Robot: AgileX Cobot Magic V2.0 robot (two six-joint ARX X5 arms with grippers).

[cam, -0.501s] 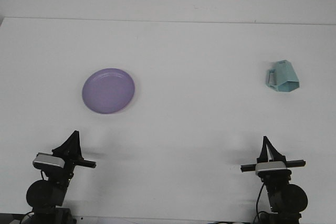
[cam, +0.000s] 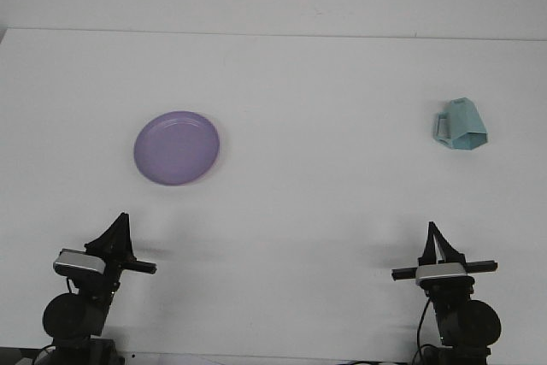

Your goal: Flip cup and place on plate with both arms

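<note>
Evidently the task has not begun: the teal cup lies tipped over on the white surface far to the right, nothing touching it, while the purple plate sits bare well apart on the left. Both arms wait at the near edge, and the left end effector and the right end effector are both closed. Next, I judge, the right arm must reach forward to the cup, grip it, and right it before any handover toward the plate.

purple plate left, teal cup right
</note>
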